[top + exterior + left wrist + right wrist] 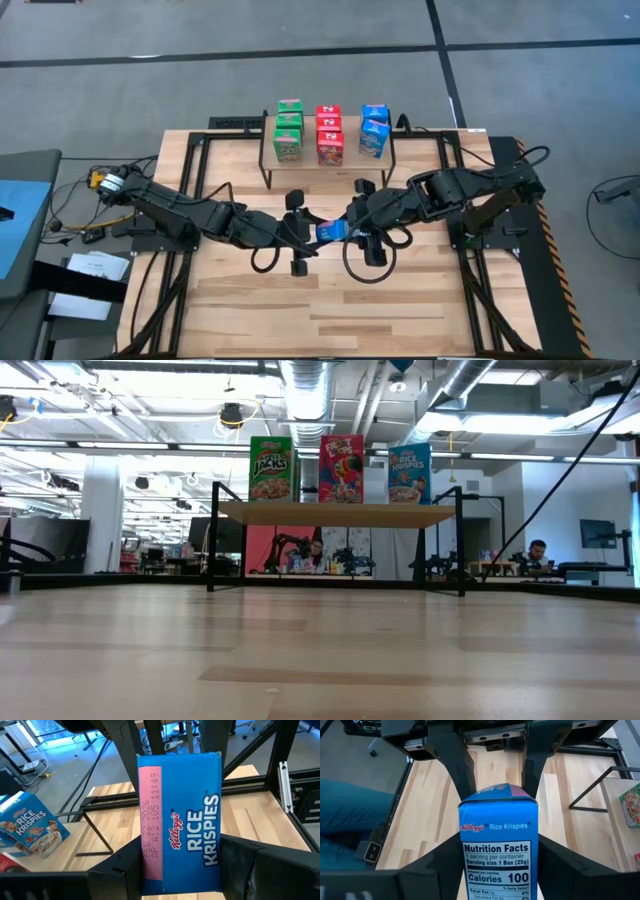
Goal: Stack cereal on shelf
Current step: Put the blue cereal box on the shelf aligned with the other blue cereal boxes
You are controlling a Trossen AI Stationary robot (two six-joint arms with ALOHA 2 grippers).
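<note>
Grippers both clamped one small blue cardboard Rice Krispies box (pixel 331 231) mid-table: left gripper (pixel 310 232), right gripper (pixel 350 230), fingers tight on its sides. Low light-wood shelf on black legs (pixel 330 161) sat beyond, well apart; bare tabletop (pixel 330 300) nearer the front edge.

Both arms reach in high from the table's sides and meet near its middle, on the near side of the shelf. The left gripper (pixel 298 232) comes from the left with its wrist level, and its dark fingers (pixel 240 865) press on either side of a blue box (pixel 331 231). The right gripper (pixel 362 222) faces it from the right, its fingers (pixel 445 860) closed against the other end of the same box.
</note>
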